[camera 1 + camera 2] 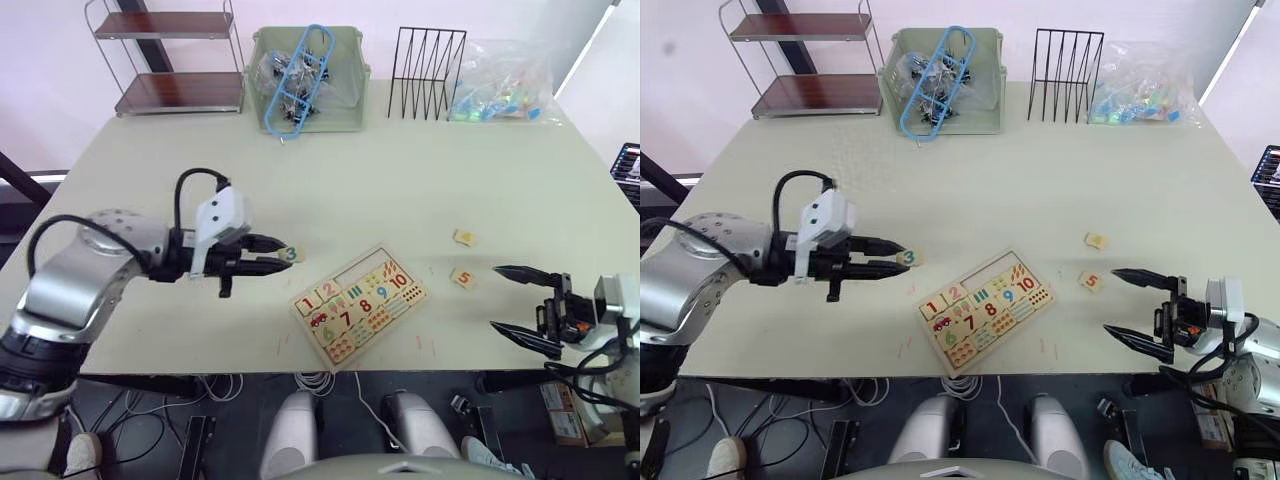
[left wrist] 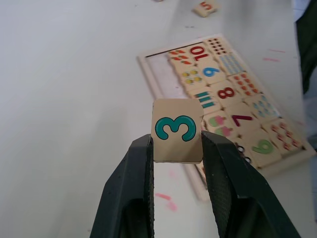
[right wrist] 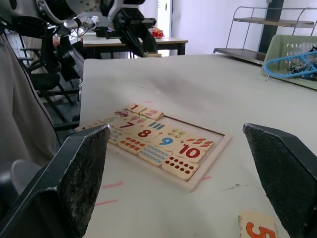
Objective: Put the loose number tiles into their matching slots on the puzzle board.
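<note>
Tile 3 (image 2: pixel 177 130), teal digit, clamped between left gripper (image 1: pixel 272 255) fingers, held above table (image 1: pixel 400 180), off the board's 10 o'clock corner, not touching board. Puzzle board (image 1: pixel 360 303) lying flat near front table edge, rotated so its long axis runs toward 2 o'clock. Tiles 1 and 2 seated in the row along board's far long edge; rest of that row bare pale slots (image 2: pixel 161 69). Lower rows filled: 7, 8, 9, 10 and counting pictures. Tile 5 (image 1: pixel 462 277) loose on table at 3 o'clock from board, apart from it. Another loose tile (image 1: pixel 464 237) just past the 5, toward 12 o'clock; digit unreadable. Right gripper (image 1: pixel 522 306) at 4 o'clock from tile 5, near front edge, fingers spread wide, holding nothing. Along far table edge: wire shelf (image 1: pixel 175 60), green bin (image 1: pixel 306 68) with blue hanger, black wire rack (image 1: pixel 427 60), clear plastic bag (image 1: pixel 500 85) of colourful pieces.
</note>
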Robot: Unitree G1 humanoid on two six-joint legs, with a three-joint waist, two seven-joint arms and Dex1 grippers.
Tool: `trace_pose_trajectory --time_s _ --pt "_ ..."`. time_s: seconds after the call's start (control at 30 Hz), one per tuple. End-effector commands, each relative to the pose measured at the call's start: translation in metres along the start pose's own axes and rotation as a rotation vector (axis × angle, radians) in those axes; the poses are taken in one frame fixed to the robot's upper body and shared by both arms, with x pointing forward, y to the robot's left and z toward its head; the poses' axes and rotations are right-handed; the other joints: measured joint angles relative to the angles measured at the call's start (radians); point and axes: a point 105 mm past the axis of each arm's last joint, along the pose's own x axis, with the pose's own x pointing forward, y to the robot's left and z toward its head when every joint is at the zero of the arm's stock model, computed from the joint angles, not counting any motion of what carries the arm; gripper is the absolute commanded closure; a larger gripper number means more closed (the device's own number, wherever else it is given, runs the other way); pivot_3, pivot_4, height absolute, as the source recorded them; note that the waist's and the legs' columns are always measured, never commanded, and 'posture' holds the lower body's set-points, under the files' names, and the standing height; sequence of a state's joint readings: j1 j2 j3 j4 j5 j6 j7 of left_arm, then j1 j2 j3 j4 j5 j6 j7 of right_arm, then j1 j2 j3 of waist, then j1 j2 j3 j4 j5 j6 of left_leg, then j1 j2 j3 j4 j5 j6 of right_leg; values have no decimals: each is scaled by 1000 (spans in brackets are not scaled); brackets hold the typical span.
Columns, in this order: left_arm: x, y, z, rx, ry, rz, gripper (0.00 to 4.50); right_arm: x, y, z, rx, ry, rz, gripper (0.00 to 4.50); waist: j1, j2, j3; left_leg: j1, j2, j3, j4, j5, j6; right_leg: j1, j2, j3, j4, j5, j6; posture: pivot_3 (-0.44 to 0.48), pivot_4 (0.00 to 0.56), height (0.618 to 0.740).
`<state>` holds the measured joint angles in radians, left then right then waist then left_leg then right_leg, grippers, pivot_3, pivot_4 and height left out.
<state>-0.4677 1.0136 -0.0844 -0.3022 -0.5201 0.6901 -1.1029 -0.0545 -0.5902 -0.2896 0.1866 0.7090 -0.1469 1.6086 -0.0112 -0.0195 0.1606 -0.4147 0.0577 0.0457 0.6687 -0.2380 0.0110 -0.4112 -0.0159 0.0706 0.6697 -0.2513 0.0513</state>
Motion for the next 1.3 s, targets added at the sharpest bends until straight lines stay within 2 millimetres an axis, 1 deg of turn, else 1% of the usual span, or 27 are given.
trace_pose_trajectory --time_s 0.03,0.17,0.33,0.47,0.67,0.83,1.17,1.3 --pt "3 -1 14 -6 20 0 3600 1 -3 4 -37 -6 0 0 -1 0 0 0 0 0 0 0 0 0 0 0 0 0 0 0 150 740" --pt "11 -9 19 -35 61 -51 3600 2 -4 4 -45 -8 -2 0 -2 0 0 0 0 0 0 0 0 0 0 0 0 0 -1 0 150 740" --pt "28 -12 27 -13 117 -68 3600 4 -7 5 -54 -7 -15 0 -1 0 0 0 0 -1 0 0 0 0 0 0 0 0 0 0 150 740" --pt "38 -6 25 10 184 -26 3600 4 -7 5 -51 2 -19 0 -1 0 0 0 -1 -1 0 0 0 0 0 1 0 0 0 0 150 740" --pt "54 -14 22 39 265 -64 3600 7 -7 6 -52 4 -17 0 -2 0 0 0 -1 -1 0 0 0 0 0 1 0 1 -1 0 150 740" --pt "65 -14 14 -26 346 -75 3600 10 -7 7 -54 1 -19 0 -2 0 0 0 -1 -1 0 0 0 0 0 1 1 0 0 0 150 740" --pt "82 -12 14 -107 410 -48 3600 12 -6 9 -53 1 -29 0 -2 0 0 0 -1 -2 0 0 0 0 0 1 1 0 0 0 150 740" --pt "85 -12 13 -125 428 -40 3600 12 -5 9 -51 1 -32 0 -2 0 0 0 -1 -2 0 0 0 0 0 1 1 0 0 0 150 740"
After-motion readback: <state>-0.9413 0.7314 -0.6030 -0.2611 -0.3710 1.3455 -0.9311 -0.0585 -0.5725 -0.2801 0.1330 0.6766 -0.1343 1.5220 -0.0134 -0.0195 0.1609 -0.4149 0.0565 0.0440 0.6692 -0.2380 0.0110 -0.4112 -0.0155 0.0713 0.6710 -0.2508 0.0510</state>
